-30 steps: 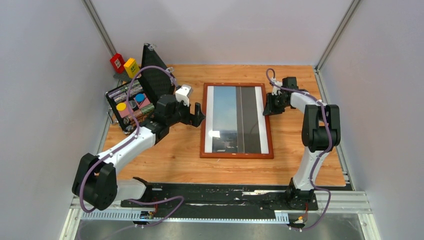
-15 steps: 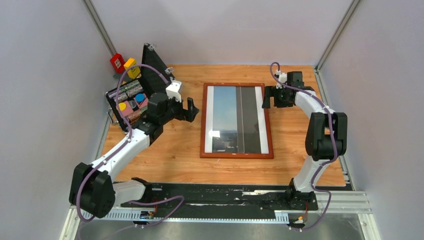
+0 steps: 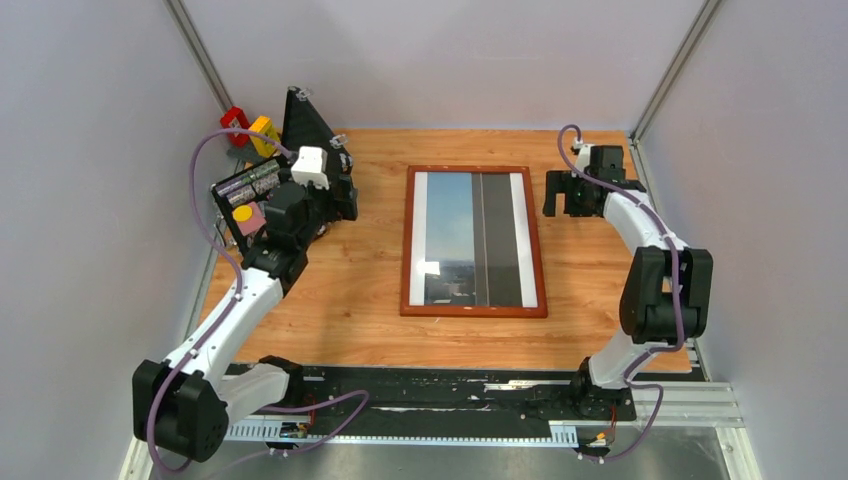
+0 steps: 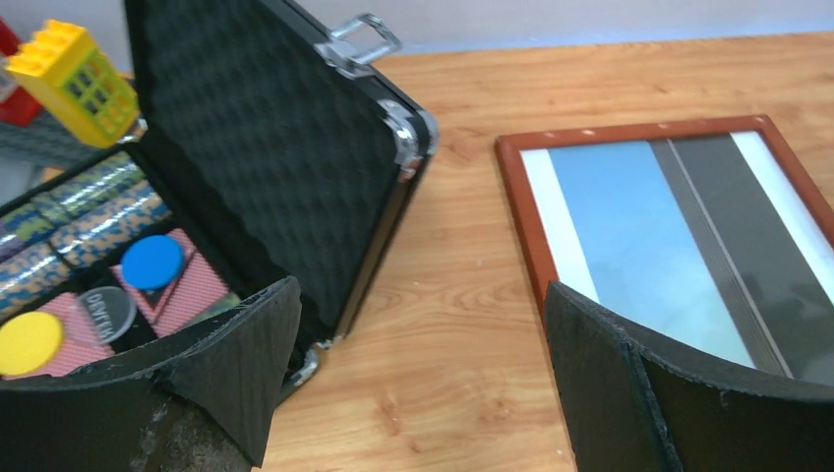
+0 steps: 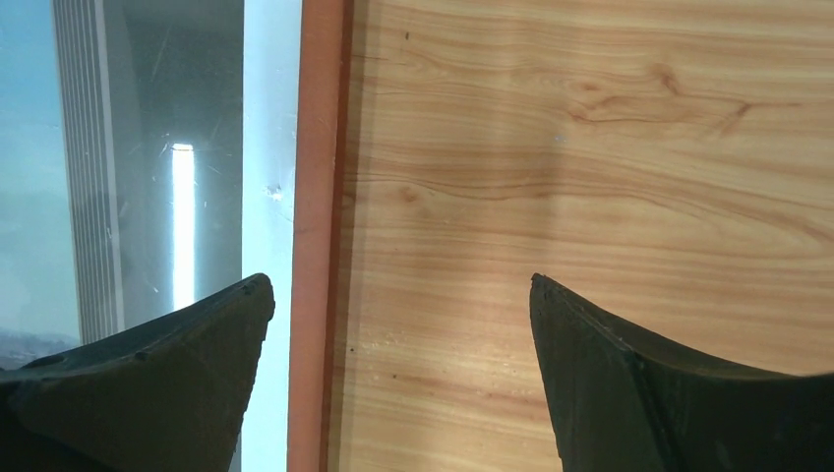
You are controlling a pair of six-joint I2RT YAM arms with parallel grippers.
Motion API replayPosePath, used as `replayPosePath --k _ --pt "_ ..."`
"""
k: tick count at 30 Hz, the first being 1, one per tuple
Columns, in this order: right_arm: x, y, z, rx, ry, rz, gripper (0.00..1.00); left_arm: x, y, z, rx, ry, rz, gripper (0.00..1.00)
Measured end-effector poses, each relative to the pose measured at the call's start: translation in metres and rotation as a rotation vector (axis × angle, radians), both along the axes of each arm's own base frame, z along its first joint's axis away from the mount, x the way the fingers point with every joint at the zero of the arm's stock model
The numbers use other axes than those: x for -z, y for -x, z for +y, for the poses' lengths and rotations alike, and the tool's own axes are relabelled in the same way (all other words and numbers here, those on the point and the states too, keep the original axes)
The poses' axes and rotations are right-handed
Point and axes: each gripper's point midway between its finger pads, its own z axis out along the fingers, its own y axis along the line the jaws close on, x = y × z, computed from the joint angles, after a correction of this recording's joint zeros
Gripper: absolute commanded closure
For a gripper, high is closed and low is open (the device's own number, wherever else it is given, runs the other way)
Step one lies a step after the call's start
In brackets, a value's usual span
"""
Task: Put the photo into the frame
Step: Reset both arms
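The reddish-brown frame (image 3: pixel 407 240) lies flat in the middle of the table. The photo (image 3: pixel 470 235) sits inside it, showing blue sky, a dark grey band and white margins. My left gripper (image 3: pixel 343 198) hangs open beside the black case, left of the frame and apart from it. In the left wrist view the frame's top left corner (image 4: pixel 516 197) and the photo (image 4: pixel 629 226) lie ahead of the open left gripper (image 4: pixel 423 290). My right gripper (image 3: pixel 565 195) is open to the right of the frame's far end. In the right wrist view the open right gripper (image 5: pixel 400 280) is up and to the right of the frame's right rail (image 5: pixel 317 147), clear of it, with the photo (image 5: pixel 148 118) to its left.
An open black case (image 3: pixel 300 150) holding chips and cards stands at the back left, close to my left gripper (image 4: pixel 266 147). Red (image 3: pixel 235 118) and yellow (image 3: pixel 262 128) blocks sit behind it. Grey walls enclose the table on three sides.
My right gripper has opened and drawn back to the right, off the frame's right rail. My left arm has pulled back left toward the black case. The frame has not moved.
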Motion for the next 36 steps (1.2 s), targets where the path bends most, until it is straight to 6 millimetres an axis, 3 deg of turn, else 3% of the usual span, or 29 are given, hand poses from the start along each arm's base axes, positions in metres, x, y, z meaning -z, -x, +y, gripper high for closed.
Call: replayPosePath --k 9,13,16,25,28,36 --pt "-0.053 0.025 -0.031 0.101 -0.022 -0.131 0.0 -0.027 -0.008 0.033 -0.113 -0.017 -0.034 0.0" --pt "-0.081 0.043 -0.041 0.135 -0.041 -0.216 0.0 -0.028 -0.005 0.045 -0.142 -0.025 -0.024 0.0" --pt "-0.099 0.06 -0.039 0.135 -0.052 -0.274 0.0 -0.03 0.006 0.053 -0.154 -0.041 -0.026 0.0" --pt "-0.143 0.109 -0.019 0.079 -0.068 -0.456 0.0 -0.062 0.053 0.067 -0.154 -0.091 -0.11 0.0" --pt "-0.146 0.121 -0.014 0.059 -0.067 -0.489 0.0 -0.066 0.069 0.07 -0.15 -0.098 -0.121 0.0" --pt "-0.122 0.139 -0.01 0.038 -0.057 -0.474 0.0 -0.071 0.091 0.073 -0.134 -0.106 -0.141 0.0"
